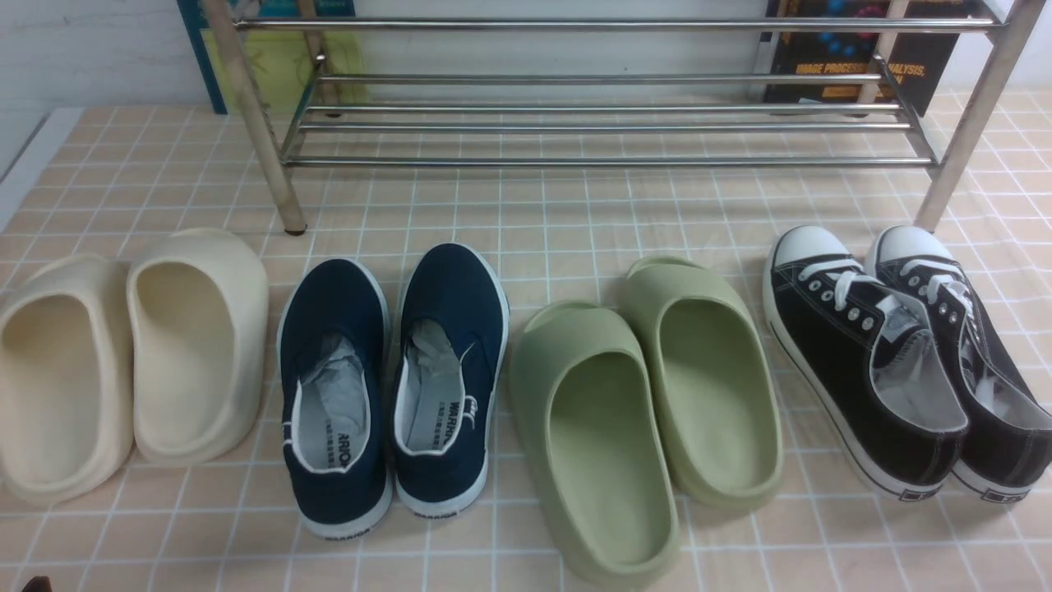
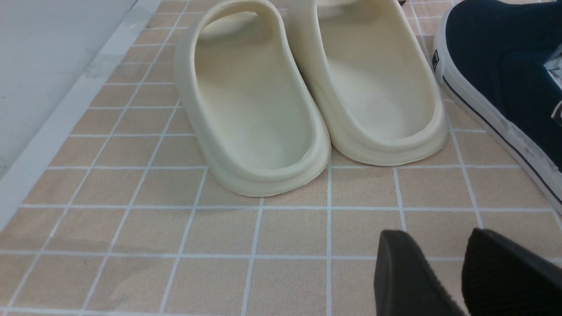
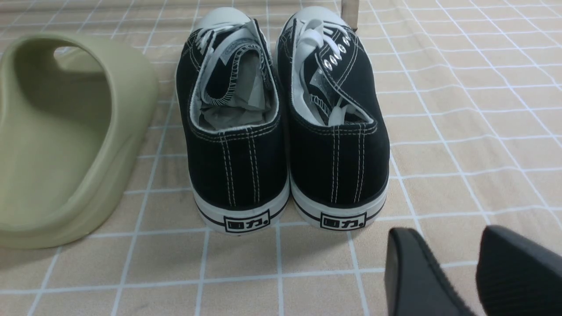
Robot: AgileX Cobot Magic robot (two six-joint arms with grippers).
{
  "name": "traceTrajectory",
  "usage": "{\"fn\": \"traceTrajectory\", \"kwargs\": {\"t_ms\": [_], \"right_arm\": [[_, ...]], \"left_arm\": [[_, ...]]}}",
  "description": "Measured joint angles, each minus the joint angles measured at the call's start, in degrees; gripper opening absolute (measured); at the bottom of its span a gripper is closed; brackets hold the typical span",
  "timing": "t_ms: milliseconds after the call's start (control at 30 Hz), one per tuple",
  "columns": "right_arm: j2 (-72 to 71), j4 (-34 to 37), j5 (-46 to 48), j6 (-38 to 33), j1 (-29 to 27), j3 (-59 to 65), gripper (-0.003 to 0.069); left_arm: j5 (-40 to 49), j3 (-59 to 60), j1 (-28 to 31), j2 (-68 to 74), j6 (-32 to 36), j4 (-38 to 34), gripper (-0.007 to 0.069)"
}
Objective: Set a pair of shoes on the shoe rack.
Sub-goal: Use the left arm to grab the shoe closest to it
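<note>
Two navy blue slip-on sneakers with white soles and paper stuffing stand side by side on the tiled floor, the left shoe (image 1: 335, 395) and the right shoe (image 1: 448, 374), toes toward the shoe rack (image 1: 600, 123) of shiny metal rods at the back. One navy shoe also shows in the left wrist view (image 2: 509, 83). My left gripper (image 2: 439, 263) is open and empty, low over the floor in front of the cream slides. My right gripper (image 3: 443, 267) is open and empty behind the heels of the black sneakers. Only the tip of my left gripper shows in the front view, at the bottom left corner.
Cream foam slides (image 1: 123, 353) (image 2: 307, 87) lie left of the navy pair. Green foam slides (image 1: 641, 419) (image 3: 66, 140) lie to its right. Black lace-up sneakers (image 1: 904, 353) (image 3: 285, 123) stand at far right. Books lean behind the rack. The floor's white edge (image 2: 52, 127) runs at left.
</note>
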Motion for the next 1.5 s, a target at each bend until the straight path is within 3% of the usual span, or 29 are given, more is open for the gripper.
{"fn": "traceTrajectory", "kwargs": {"t_ms": [533, 667, 767, 933, 967, 1000, 1100, 1500], "right_arm": [[0.0, -0.1, 0.0, 0.0, 0.0, 0.0, 0.0237], [0.0, -0.1, 0.0, 0.0, 0.0, 0.0, 0.0237], [0.0, 0.0, 0.0, 0.0, 0.0, 0.0, 0.0237], [0.0, 0.0, 0.0, 0.0, 0.0, 0.0, 0.0237], [0.0, 0.0, 0.0, 0.0, 0.0, 0.0, 0.0237], [0.0, 0.0, 0.0, 0.0, 0.0, 0.0, 0.0237], [0.0, 0.0, 0.0, 0.0, 0.0, 0.0, 0.0237], [0.0, 0.0, 0.0, 0.0, 0.0, 0.0, 0.0237]], "left_arm": [[-0.1, 0.0, 0.0, 0.0, -0.1, 0.5, 0.0239], [-1.1, 0.1, 0.0, 0.0, -2.9, -0.9, 0.0239], [-2.5, 0.2, 0.0, 0.0, -8.4, -4.8, 0.0239], [-4.7, 0.2, 0.0, 0.0, -27.8, -17.9, 0.0239], [-4.7, 0.2, 0.0, 0.0, -28.6, -18.5, 0.0239], [-4.8, 0.2, 0.0, 0.0, -34.8, -23.0, 0.0239], [-4.9, 0.2, 0.0, 0.0, -42.5, -27.4, 0.0239], [-9.0, 0.2, 0.0, 0.0, -44.6, -25.5, 0.0239]]}}
